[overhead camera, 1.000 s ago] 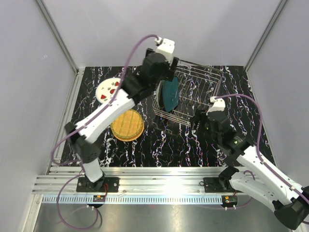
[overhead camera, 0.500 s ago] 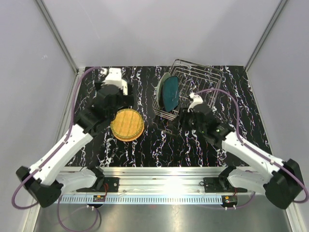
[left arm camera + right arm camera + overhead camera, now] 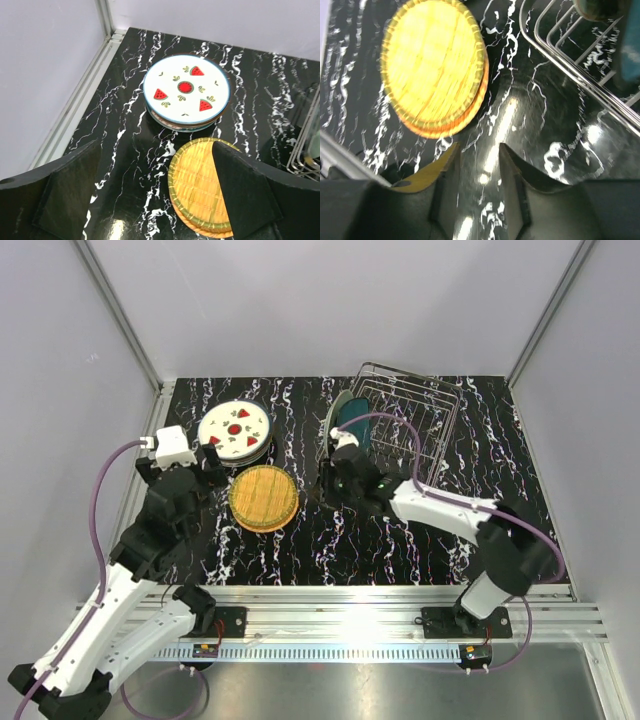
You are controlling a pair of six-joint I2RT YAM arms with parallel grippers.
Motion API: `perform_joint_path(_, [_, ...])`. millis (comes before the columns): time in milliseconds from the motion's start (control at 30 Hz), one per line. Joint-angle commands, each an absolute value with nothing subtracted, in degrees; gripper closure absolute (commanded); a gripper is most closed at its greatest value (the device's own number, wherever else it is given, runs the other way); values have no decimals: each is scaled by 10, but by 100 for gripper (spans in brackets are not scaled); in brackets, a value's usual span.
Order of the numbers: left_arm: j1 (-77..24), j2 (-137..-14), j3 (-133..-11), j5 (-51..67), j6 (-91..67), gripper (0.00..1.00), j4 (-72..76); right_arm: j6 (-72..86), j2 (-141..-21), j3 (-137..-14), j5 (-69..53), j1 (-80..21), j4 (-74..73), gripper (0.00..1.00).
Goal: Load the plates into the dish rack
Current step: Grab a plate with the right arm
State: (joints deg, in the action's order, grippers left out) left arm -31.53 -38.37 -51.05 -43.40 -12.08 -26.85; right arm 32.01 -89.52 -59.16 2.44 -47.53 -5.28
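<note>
A white plate (image 3: 233, 430) (image 3: 186, 90) with red fruit motifs tops a small stack at the back left. Just in front of it an orange-tan plate (image 3: 264, 498) (image 3: 197, 185) (image 3: 432, 65) lies flat. Upright in the left end of the wire dish rack (image 3: 415, 410) (image 3: 570, 65) stands a dark teal plate (image 3: 352, 425), with a pale green plate (image 3: 337, 408) behind it. My left gripper (image 3: 215, 472) (image 3: 157, 200) hangs wide open and empty, left of the orange plate. My right gripper (image 3: 325, 488) (image 3: 477, 170) is low between the orange plate and the rack, jaws narrowly apart with nothing between them.
Grey walls with metal corner posts (image 3: 120, 320) enclose the black marbled table (image 3: 380, 540). The right arm's forearm (image 3: 440, 508) stretches across in front of the rack. An aluminium rail (image 3: 320, 625) runs along the near edge.
My left gripper has pulled back from the rack to the left. My right arm swung left in front of the rack, its jaws narrowing.
</note>
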Motion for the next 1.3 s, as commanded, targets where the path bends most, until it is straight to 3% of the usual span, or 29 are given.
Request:
perform_joint_path(0, [-314,-385,-507,-470,-128,4,-233,347,-953,-644,40,-481,-17,61])
perform_joint_path(467, [-315,-357,-502,-448,-143,2,-239,371,-1130,-781,36,-495,-39,57])
perform_joint_path(1267, [-321,-344,-500,-453,-149,1,-243,419,-1196,-798,57,-515,-28,55])
